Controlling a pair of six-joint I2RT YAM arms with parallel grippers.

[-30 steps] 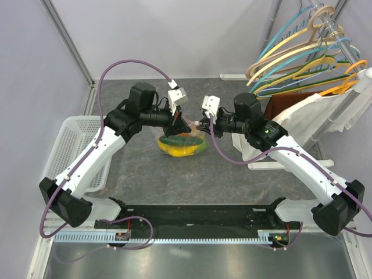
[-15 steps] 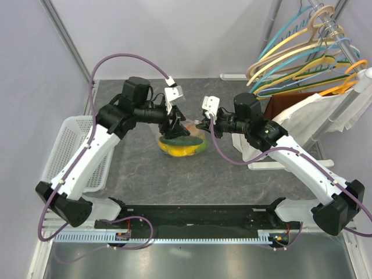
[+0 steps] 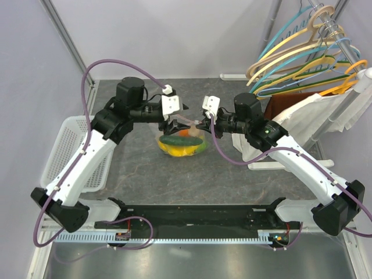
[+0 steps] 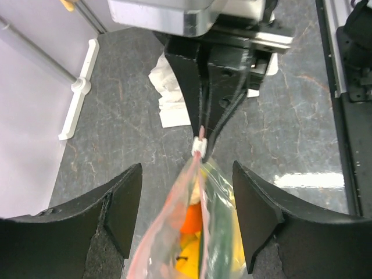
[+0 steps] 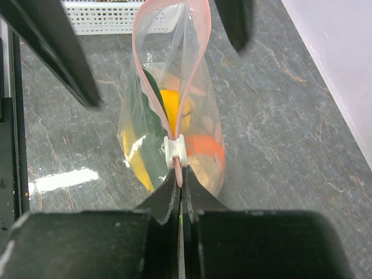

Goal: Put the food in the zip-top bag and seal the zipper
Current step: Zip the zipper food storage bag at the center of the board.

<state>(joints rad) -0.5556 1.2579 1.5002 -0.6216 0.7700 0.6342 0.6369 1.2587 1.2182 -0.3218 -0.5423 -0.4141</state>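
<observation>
The zip-top bag (image 3: 181, 144) stands in the middle of the grey surface (image 3: 232, 174) with the food (image 5: 171, 107) inside: yellow, orange and green pieces. Its pink zipper (image 5: 197, 46) gapes in a loop, with the white slider (image 5: 175, 152) at the right-hand end. The right gripper (image 5: 179, 185) is just beyond the slider, its jaws pinched tight on the zipper, exactly where it was a second ago. The left gripper (image 4: 186, 168) has risen since then. Its jaws are spread wide on either side of the bag's top, touching nothing. The white basket (image 3: 70, 145) sits at the surface's left edge, unchanged.
</observation>
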